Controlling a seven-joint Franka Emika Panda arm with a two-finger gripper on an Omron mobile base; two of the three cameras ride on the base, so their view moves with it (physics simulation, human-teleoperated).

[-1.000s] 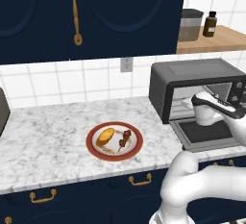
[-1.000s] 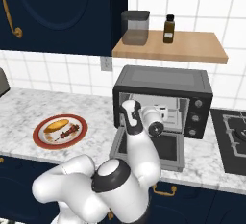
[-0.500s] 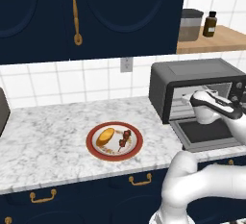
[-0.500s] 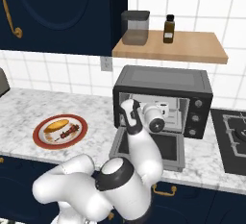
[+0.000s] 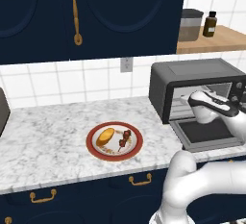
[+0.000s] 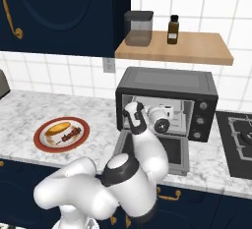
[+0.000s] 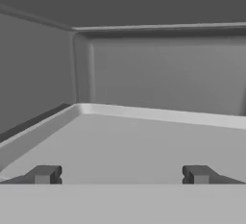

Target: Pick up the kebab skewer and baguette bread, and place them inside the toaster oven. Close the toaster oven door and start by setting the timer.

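At our pincer (image 7: 120,175), tips wide apart and holding nothing, we see bare oven floor to the back wall. One toaster oven (image 5: 192,76), its door (image 5: 206,134) dropped flat over the bench (image 5: 43,146). One plate (image 5: 114,156), well left: one baguette bread (image 5: 105,136), one kebab skewer (image 5: 125,138).

Matt dark-grey toaster oven (image 5: 192,81), veined marble counter (image 5: 48,141) — glossy plate (image 5: 114,141), wooden shelf (image 6: 182,48)

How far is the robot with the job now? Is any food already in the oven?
Done: the toaster oven door lies open. In hand: nothing; the gripper is open and empty, facing the toaster oven cavity. Left: the kebab skewer and baguette bread both lie on the plate; loading, closing the door and setting the timer remain.
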